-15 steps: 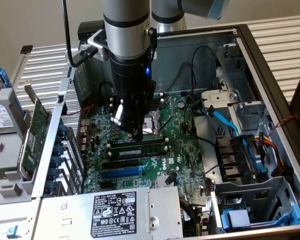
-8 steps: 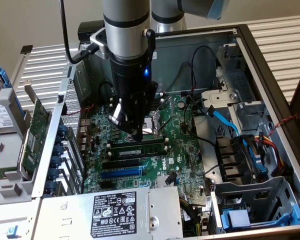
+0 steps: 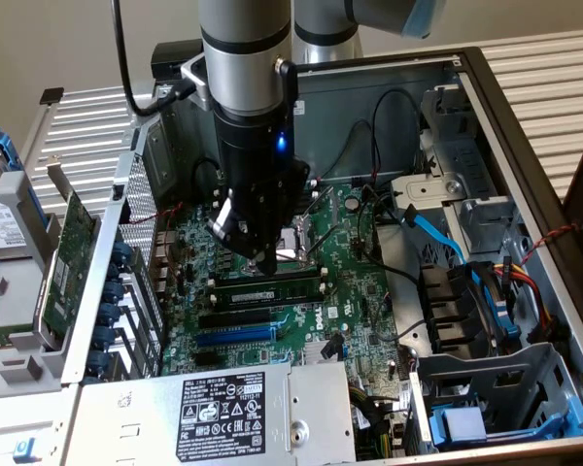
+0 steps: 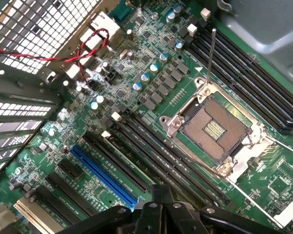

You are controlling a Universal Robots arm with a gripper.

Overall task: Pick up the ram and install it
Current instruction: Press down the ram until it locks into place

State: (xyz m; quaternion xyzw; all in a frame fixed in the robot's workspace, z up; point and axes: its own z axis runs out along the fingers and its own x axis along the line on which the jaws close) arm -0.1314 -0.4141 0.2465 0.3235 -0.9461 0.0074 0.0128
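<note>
The ram [image 3: 272, 288], a long thin green stick with black chips, lies lengthwise in a memory slot just in front of the CPU socket [image 3: 296, 243] on the green motherboard [image 3: 360, 291]. My gripper [image 3: 267, 264] hangs straight down over the middle of the ram, its fingers shut together with the tip still well above the stick. In the wrist view the shut gripper [image 4: 161, 195] points at the row of black memory slots [image 4: 151, 146] beside the open CPU socket [image 4: 215, 129].
The computer case [image 3: 525, 184] lies open. A power supply [image 3: 223, 408] sits at the front, and drive bays with blue and orange cables [image 3: 496, 291] at the exterior view's right. A green expansion card [image 3: 73, 243] leans outside the case on that view's left. A blue slot [image 4: 105, 175] runs alongside the memory slots.
</note>
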